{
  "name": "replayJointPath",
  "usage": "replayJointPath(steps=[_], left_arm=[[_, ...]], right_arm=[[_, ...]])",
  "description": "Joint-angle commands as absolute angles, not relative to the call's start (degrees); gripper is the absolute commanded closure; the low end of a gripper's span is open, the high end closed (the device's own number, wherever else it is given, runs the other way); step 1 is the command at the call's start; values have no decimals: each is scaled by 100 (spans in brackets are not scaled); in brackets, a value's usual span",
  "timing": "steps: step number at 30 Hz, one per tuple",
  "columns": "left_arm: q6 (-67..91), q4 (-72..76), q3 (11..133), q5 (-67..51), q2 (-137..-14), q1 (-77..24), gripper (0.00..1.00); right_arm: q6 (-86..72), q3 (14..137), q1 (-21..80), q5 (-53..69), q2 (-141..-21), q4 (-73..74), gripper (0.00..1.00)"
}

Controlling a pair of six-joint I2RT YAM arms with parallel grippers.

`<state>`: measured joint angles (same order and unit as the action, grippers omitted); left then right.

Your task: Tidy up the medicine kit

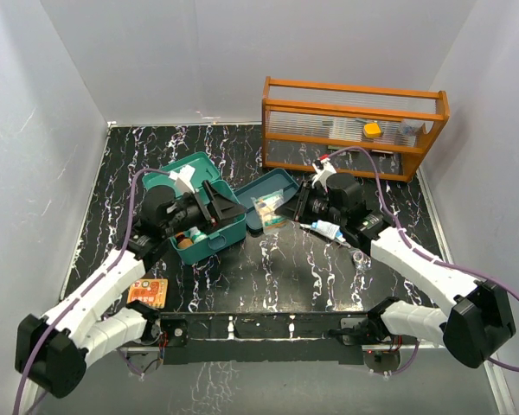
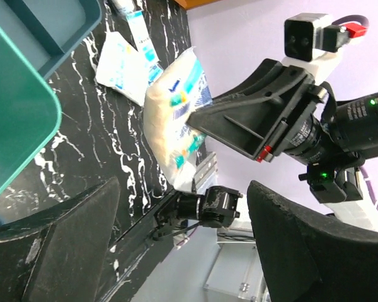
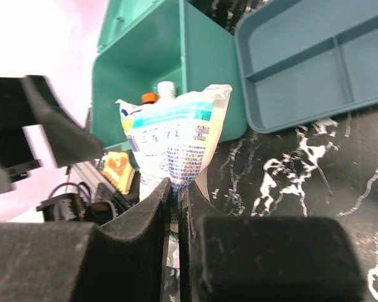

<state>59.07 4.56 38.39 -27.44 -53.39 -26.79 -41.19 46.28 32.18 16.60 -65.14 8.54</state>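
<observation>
White printed pouch (image 3: pixel 176 148) pinched tight in right end effector (image 3: pixel 174 192), beside medicine kit (image 3: pixel 195 63). Left end effector (image 2: pixel 183 251) spread wide, empty. Step: stowing pouch. Next, likely: hand pouch over to left end effector.

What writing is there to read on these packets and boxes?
No text is readable.
The pouch in the right gripper: blue print, too blurred to read.
The orange card: too small to read.
The tube: too small to read.

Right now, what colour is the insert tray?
Teal; the insert tray shows best in right wrist view.
</observation>
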Motion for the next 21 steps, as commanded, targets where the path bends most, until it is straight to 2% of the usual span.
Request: replayJointPath(steps=[1,11,17,21], left_arm=[[6347,1500,3914,-2621,-5723,-2965,19],[6292,2469,3993,-2972,-6352,-3047,22],[6265,2675,4002,-2921,-6468,-3046,34],[5948,2113,4125,-2546,-6482,-3043,51]], right_arm=[[-4715,4811,3216,2198,-6357,-232,92],[-5027,5188,3220,2605,-6666,-431,91],[-5143,5209,3210,2989,-6935,-648,88],[-5105,5224,3216,3144,-7055,-702,88]])
